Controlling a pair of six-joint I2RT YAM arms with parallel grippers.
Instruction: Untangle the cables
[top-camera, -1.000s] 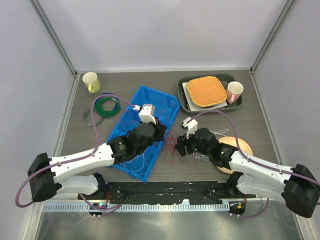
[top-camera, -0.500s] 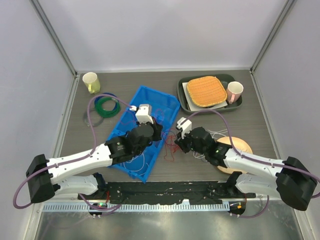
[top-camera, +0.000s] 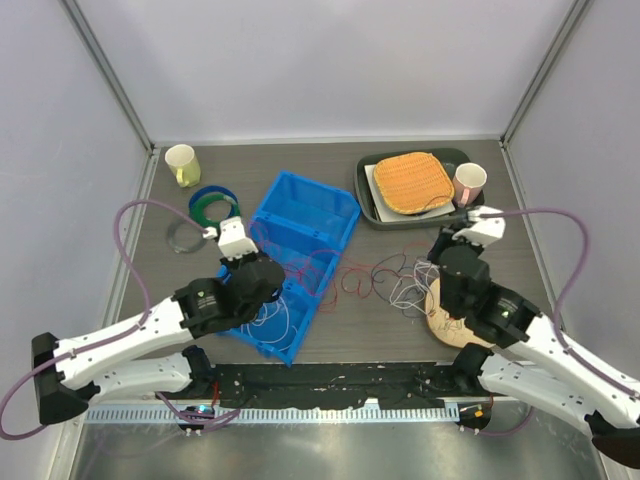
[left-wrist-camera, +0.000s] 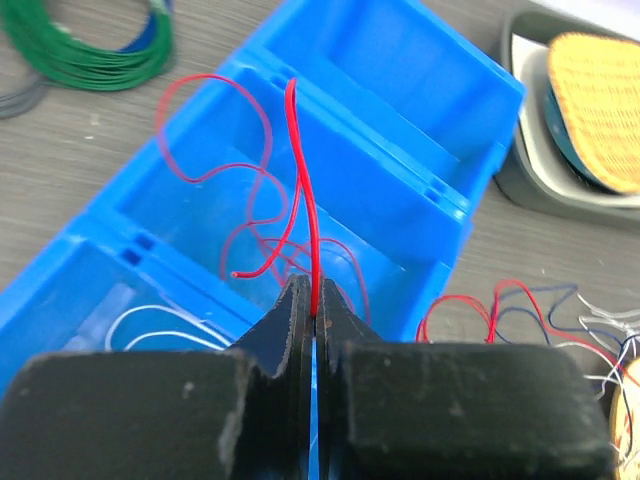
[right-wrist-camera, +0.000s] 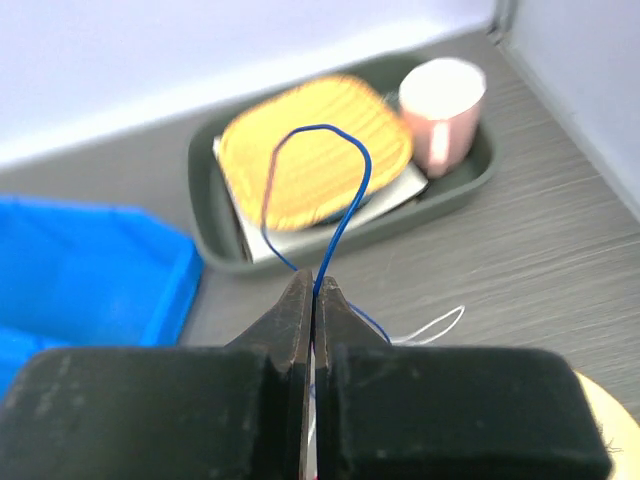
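- 2 grippers are in play, both clamped. The left gripper (left-wrist-camera: 313, 300) pinches a red cable (left-wrist-camera: 305, 190) between closed jaws, above the blue bin (left-wrist-camera: 400, 130).
- The right gripper (right-wrist-camera: 313, 285) is likewise closed on a blue cable (right-wrist-camera: 320, 127), which arches up in a loop above its tips.
- White cables (left-wrist-camera: 160, 325) lie in the bin's nearest compartment, with more red loops in the middle one.
- Between the 2 grippers, on the table (top-camera: 350, 330), the tangle (top-camera: 385, 275) of red, white and dark strands lies spread out, with strands crossing.
- My reading is that the job is partway done: the 2 held strands stand well apart, but the crossings in the middle are left to clear.
- It is hard to make out which strand passes over which, or where each held cable runs below the jaws.
- The thin white wires by the wooden disc (top-camera: 437, 318), itself partly covered, are also hard to make out.
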